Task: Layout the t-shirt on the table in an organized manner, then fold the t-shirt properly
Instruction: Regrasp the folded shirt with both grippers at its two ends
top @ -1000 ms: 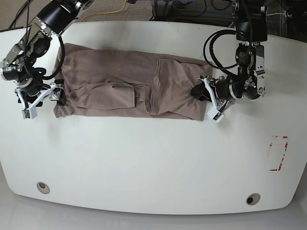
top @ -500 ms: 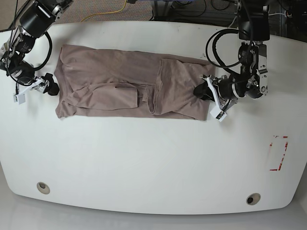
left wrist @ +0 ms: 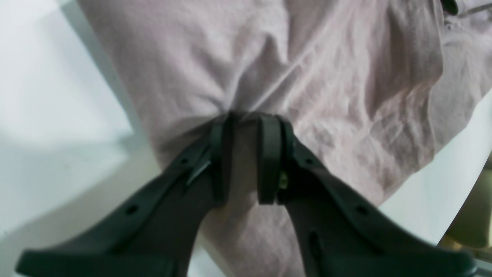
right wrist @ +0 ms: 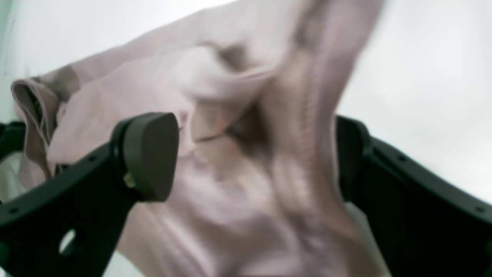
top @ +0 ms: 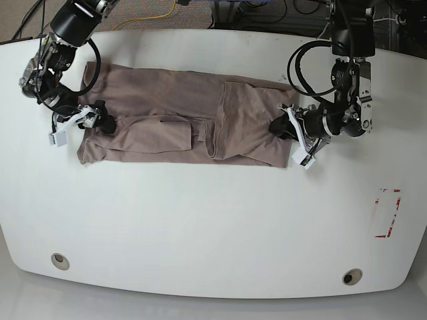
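Mauve-brown wrinkly cotton t-shirt (top: 180,120) lies spread on the glossy white worktop (top: 213,220).
Left pincer (left wrist: 246,119) pinches its creased edge; right pincer (right wrist: 253,154) gapes around blurred fabric, its grip unclear.

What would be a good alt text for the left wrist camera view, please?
Seen close up, the left gripper has its two black fingers nearly closed on a pinched fold of the taupe t-shirt, with creases running out from the pinch. The wrinkled cloth fills most of the picture, and the white table shows at the left and lower right.
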